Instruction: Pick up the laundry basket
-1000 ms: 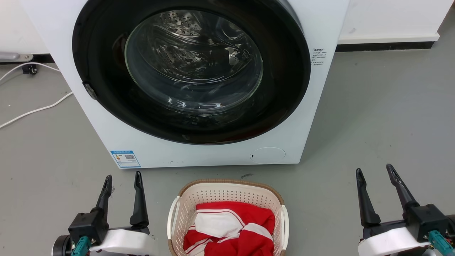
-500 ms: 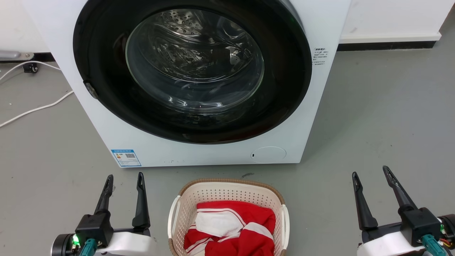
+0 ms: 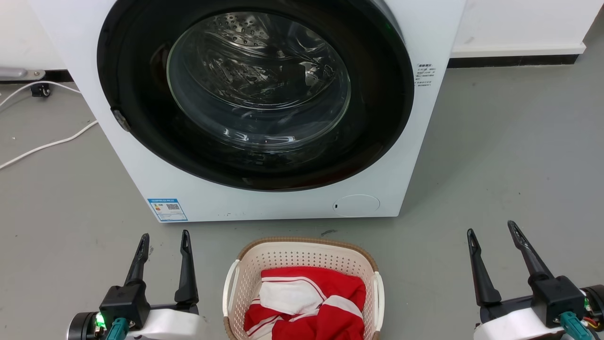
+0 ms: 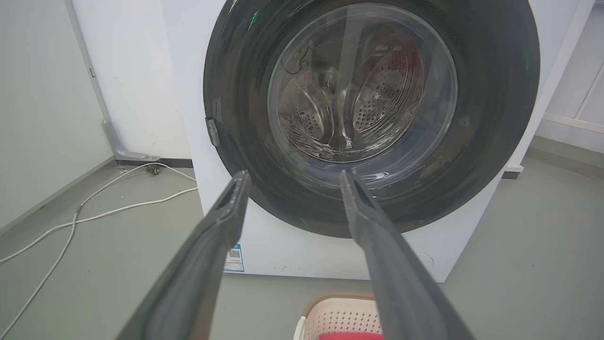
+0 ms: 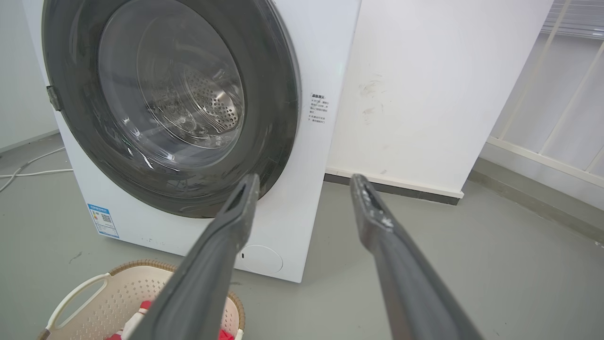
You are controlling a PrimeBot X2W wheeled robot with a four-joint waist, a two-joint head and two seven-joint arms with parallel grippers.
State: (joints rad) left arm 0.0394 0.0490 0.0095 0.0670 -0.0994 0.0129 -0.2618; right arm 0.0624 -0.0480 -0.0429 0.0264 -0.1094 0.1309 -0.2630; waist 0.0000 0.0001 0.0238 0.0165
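The laundry basket (image 3: 302, 257) is cream-white and perforated, with a brown woven rim and white side handles. It stands on the grey floor at the bottom centre of the head view, holding red and white cloth (image 3: 306, 302). Its far rim also peeks in at the bottom of the left wrist view (image 4: 337, 311) and at the lower left of the right wrist view (image 5: 118, 297). My left gripper (image 3: 163, 237) hovers open to the basket's left, apart from it. My right gripper (image 3: 490, 231) hovers open well to its right. Both hold nothing.
A white front-loading washing machine (image 3: 264, 203) with a shut round dark door stands just behind the basket. White cables (image 3: 47, 141) lie on the floor at the far left. Bare grey floor stretches to the right, ending at a white wall with a dark skirting (image 3: 509, 61).
Both grippers have stayed still since a second ago, and the head view has barely changed. The basket stands where it was.
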